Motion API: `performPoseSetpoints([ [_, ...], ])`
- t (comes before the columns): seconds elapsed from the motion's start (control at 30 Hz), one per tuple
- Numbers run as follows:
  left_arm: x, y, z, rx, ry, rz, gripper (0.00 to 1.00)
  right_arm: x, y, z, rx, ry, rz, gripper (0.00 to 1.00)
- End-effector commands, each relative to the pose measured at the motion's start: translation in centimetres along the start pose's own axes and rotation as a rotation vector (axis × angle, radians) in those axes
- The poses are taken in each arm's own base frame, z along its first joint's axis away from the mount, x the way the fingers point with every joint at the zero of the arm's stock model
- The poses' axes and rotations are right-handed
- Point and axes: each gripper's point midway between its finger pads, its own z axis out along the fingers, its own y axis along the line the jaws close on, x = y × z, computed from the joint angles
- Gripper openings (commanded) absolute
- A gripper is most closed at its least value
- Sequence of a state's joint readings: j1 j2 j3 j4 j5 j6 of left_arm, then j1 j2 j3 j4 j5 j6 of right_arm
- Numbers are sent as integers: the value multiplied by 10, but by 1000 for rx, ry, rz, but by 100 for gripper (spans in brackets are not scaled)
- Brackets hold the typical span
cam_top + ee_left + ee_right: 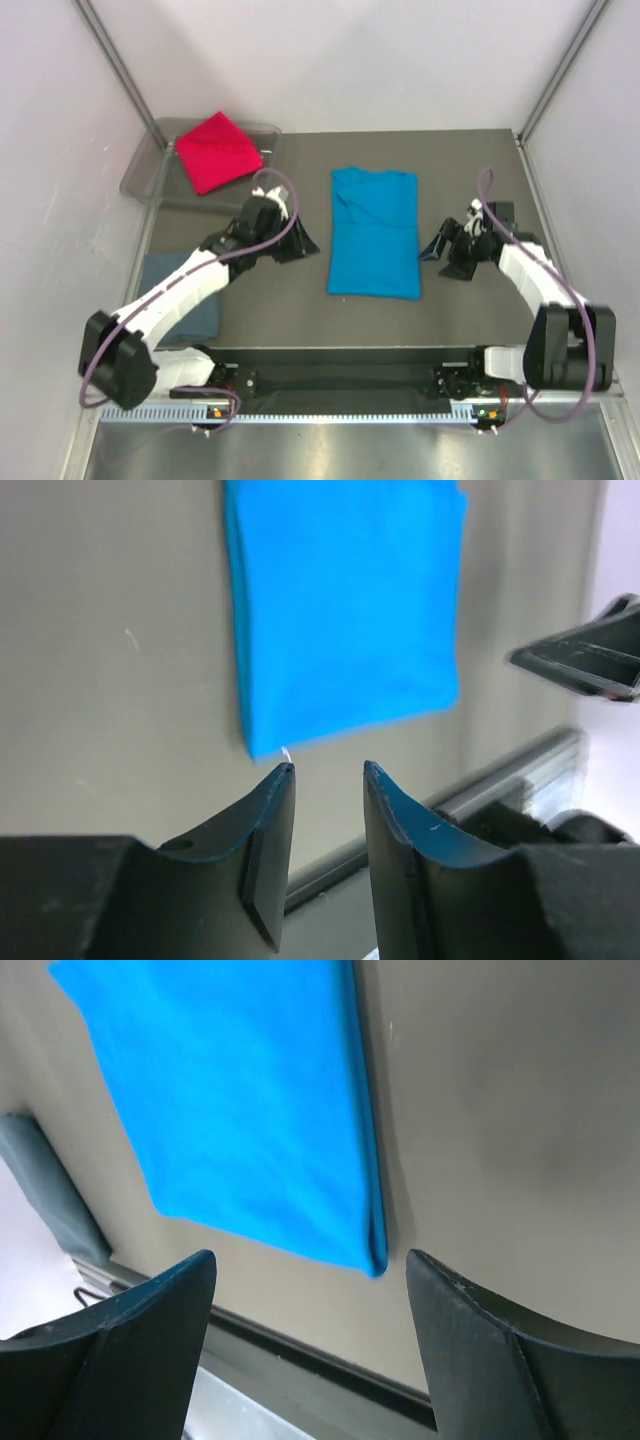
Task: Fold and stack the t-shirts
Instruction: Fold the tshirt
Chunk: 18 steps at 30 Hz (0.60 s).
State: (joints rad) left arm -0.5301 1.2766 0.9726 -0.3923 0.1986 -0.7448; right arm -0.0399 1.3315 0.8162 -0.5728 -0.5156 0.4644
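The blue shirt lies part-folded. The left claw is narrow and the right claw wide, both empty. The next fold likely calls for pinching its near corners.

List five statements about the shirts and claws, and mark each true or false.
1. The red shirt lies on the tray. True.
2. The left claw grips the blue shirt. False: the claw is open and empty, and the shirt lies folded on the table.
3. The grey shirt lies at the near left, partly under the left arm. True.
4. The three shirts are stacked. False: each lies apart from the others.
5. The right claw is shut. False: it is wide open, holding nothing.
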Motion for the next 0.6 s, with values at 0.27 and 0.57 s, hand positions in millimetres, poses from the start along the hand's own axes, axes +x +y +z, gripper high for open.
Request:
performPoseSetpoints([
  [0.27, 54, 7, 16, 148, -37, -578, 46, 82, -19, -2, -96, -188, 344, 73],
  [0.57, 95, 14, 51, 49, 39, -797, 55, 101, -34, 22, -93, -187, 547, 61],
])
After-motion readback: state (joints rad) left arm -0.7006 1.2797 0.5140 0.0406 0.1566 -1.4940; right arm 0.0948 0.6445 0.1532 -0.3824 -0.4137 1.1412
